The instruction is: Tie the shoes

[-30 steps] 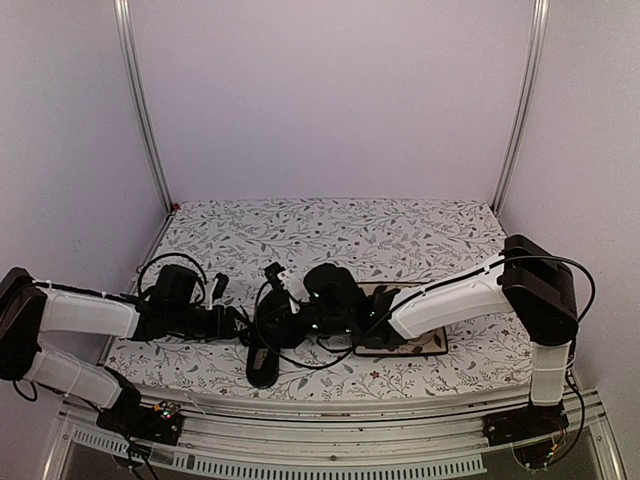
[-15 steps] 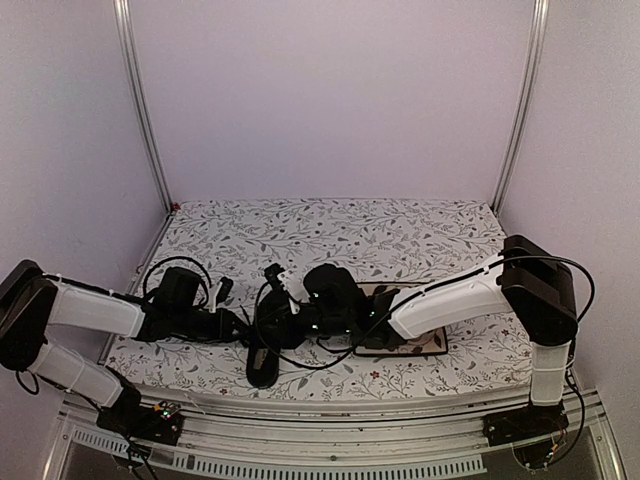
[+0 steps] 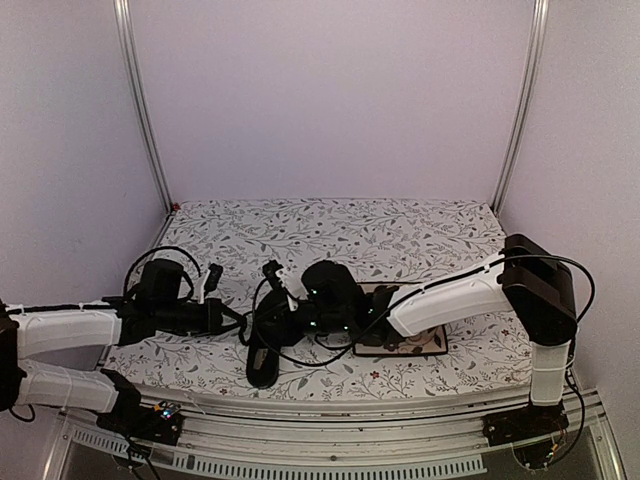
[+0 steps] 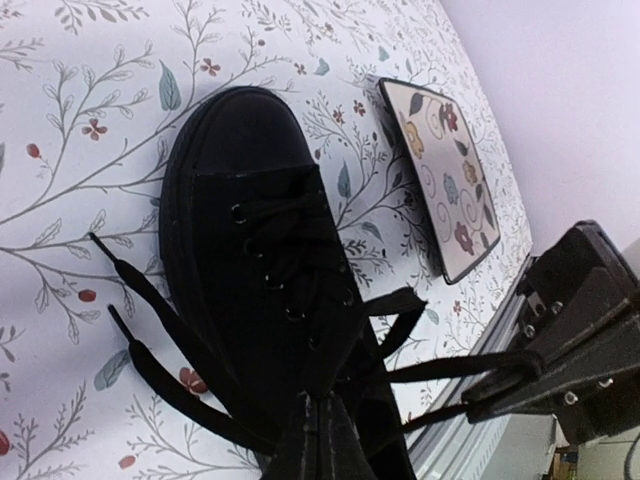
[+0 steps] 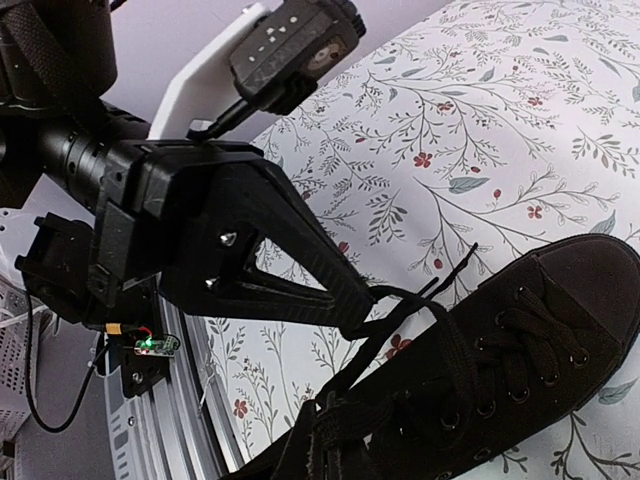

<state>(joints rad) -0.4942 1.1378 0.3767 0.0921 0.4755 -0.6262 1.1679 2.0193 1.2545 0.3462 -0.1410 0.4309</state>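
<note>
The black shoe (image 3: 262, 362) lies on the floral mat with its heel toward the near edge. In the left wrist view the shoe (image 4: 255, 250) fills the middle. My left gripper (image 4: 322, 402) is shut on a black lace at the shoe's throat. Two lace strands (image 4: 450, 372) run taut to my right gripper (image 4: 500, 385), which is shut on them. In the right wrist view my right gripper (image 5: 345, 412) pinches a lace beside the shoe (image 5: 500, 380). The left gripper (image 5: 362, 300) holds a lace loop just above it. From above, the left gripper (image 3: 238, 322) and right gripper (image 3: 287, 322) meet over the shoe.
A square floral plate (image 3: 425, 342) lies right of the shoe, partly under the right arm; the same plate (image 4: 445, 190) shows in the left wrist view. Two loose lace ends (image 4: 130, 310) trail on the mat. The table's metal front rail (image 3: 320, 425) is close by.
My left gripper has shut on a lace. The left arm has risen and stretched out, drawing slightly leftward. The right arm has barely moved.
</note>
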